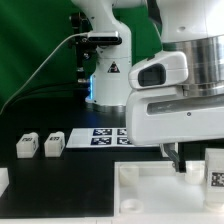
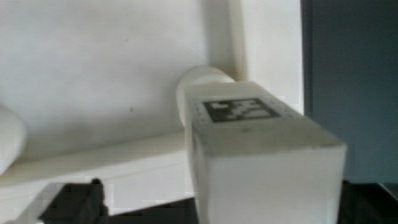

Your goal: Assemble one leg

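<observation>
Glossy white rounded casing (image 1: 180,115) above the dark fingers (image 1: 171,156), split by dark seams (image 1: 160,88); well behind them, black cable (image 1: 50,58) and triangle sticker (image 1: 113,68).

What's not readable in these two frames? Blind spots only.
1. gripper: open or shut unclear. In the exterior view the arm housing covers most of the fingers; the wrist view's edge cuts them off.
2. wrist-view leg: its own body hides its base, so its seating in the tray is unknown.
3. edge leg: cut by the exterior view's right edge.
4. marker board: partly behind the arm, exterior view.
</observation>
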Available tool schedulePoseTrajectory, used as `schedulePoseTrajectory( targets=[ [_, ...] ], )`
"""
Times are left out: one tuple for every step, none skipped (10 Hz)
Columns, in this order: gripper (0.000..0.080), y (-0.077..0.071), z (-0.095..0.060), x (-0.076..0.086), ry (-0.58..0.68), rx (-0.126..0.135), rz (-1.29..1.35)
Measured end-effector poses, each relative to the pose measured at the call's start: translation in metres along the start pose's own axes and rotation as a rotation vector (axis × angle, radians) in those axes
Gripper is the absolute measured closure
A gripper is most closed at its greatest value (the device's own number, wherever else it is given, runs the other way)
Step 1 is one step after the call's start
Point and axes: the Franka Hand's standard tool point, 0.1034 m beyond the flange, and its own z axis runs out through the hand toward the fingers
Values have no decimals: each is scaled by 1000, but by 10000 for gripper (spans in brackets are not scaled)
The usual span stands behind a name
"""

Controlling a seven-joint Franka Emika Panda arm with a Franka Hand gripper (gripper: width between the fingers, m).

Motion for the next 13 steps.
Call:
schedulePoseTrajectory(
  targets=[
    [150, 1, 0, 0, -19, 1, 24],
    [150, 1, -1, 2, -19, 2, 42],
    [150, 2, 0, 1, -20, 1, 43],
    [150, 2, 0, 1, -21, 0, 65],
    [264, 2, 0, 1, -21, -1, 83],
    [448, 2, 0, 1, -21, -1, 84],
    [448, 2, 0, 1, -21, 0, 153],
    [509, 2, 1, 1, -22, -1, 265],
    [509, 2, 1, 0, -22, -3, 365],
    [509, 1, 1, 1, -15, -1, 512],
    [509, 2, 3, 0, 3, 2, 720],
    [509, 3, 3, -1, 23, 16, 905],
    [509, 6, 3, -3, 39, 38, 1043]
  ],
)
